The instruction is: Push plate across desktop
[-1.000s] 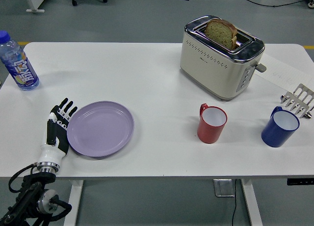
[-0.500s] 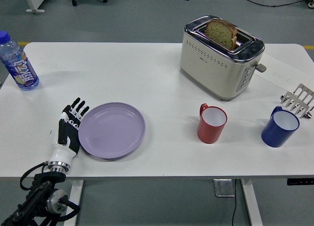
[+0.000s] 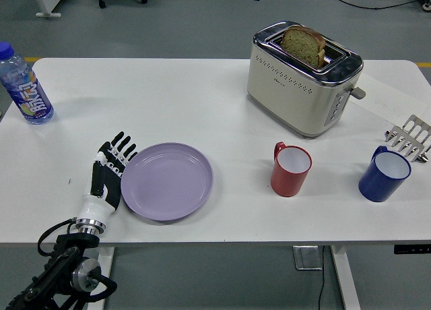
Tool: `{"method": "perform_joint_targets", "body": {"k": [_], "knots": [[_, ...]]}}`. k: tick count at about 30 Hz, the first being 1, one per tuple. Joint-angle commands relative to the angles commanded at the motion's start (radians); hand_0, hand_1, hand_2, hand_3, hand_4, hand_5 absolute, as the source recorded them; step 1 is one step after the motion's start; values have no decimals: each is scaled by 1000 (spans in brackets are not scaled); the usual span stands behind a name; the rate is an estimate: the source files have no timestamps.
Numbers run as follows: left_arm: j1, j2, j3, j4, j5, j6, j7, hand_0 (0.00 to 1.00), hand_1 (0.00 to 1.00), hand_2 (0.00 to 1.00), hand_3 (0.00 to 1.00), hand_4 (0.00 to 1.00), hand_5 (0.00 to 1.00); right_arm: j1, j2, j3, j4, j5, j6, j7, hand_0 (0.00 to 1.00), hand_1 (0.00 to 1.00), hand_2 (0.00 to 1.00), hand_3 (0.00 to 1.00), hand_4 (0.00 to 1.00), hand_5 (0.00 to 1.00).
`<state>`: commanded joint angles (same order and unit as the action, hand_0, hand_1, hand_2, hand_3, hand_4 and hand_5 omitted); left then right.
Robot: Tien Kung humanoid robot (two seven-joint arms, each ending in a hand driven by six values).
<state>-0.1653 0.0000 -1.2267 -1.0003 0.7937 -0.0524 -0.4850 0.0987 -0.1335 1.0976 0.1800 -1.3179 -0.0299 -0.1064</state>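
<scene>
A lilac plate (image 3: 167, 181) lies flat on the white table (image 3: 202, 108), left of centre near the front edge. My left hand (image 3: 111, 172) stands on its edge against the plate's left rim, fingers straight and pointing away from me, holding nothing. Its arm comes up from the lower left corner. My right hand is not in view.
A red mug (image 3: 290, 169) stands to the right of the plate, with a blue mug (image 3: 384, 174) further right. A cream toaster (image 3: 303, 77) holding a slice of bread stands at the back. A water bottle (image 3: 24, 86) is at the far left. A metal rack (image 3: 410, 137) lies at the right edge.
My left hand has moved to the right along the table, and the plate has slid right with it, closer to the red mug.
</scene>
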Motion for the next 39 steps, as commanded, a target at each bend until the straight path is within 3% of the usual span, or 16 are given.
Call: {"method": "perform_joint_targets", "body": {"k": [39], "knots": [[-23,0,150,-18,-41,1,-6,874,891,920,884,479,998,2,-3,3,0,-8,0,-1,632,561,658,612,171,321]]}}
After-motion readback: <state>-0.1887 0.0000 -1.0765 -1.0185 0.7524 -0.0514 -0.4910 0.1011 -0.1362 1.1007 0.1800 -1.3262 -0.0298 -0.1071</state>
